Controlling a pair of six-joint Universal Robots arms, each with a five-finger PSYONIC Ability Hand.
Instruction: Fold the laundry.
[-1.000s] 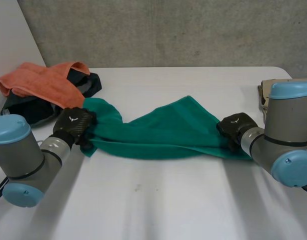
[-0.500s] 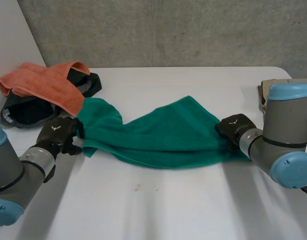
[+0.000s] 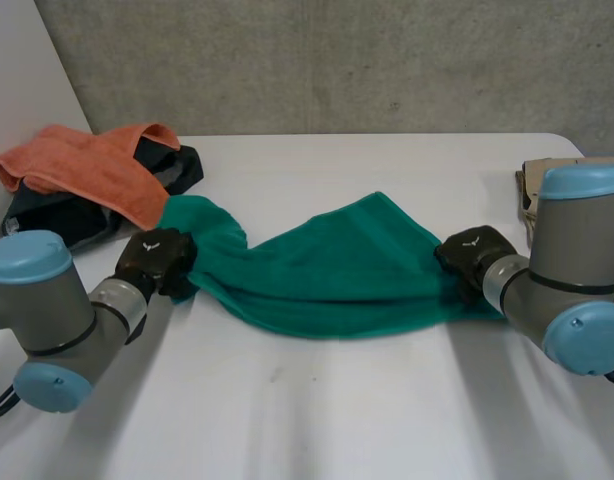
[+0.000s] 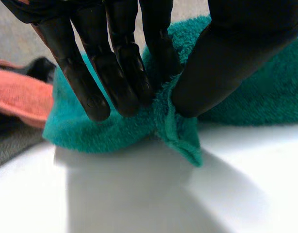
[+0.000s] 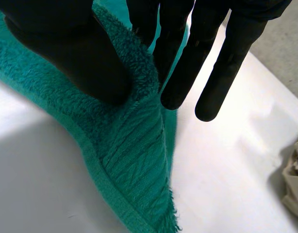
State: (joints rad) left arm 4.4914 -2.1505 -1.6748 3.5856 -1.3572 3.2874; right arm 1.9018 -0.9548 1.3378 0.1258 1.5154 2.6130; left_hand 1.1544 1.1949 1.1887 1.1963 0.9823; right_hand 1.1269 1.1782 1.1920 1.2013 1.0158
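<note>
Progress looks slight: my left hand and right hand each pinch one end of the rumpled green terry towel across the white worktop; orange cloth heap waits.

The left arm is angling inward and forward, and the left hand is pinching one end of the green towel. In its wrist view, straight fingers are pressing the cloth against the thumb. The right arm is bending with its elbow cap nearest the camera. The right hand is gripping the opposite end, with its thumb pressing on top and its fingers hanging straight along the cloth's edge.
</note>
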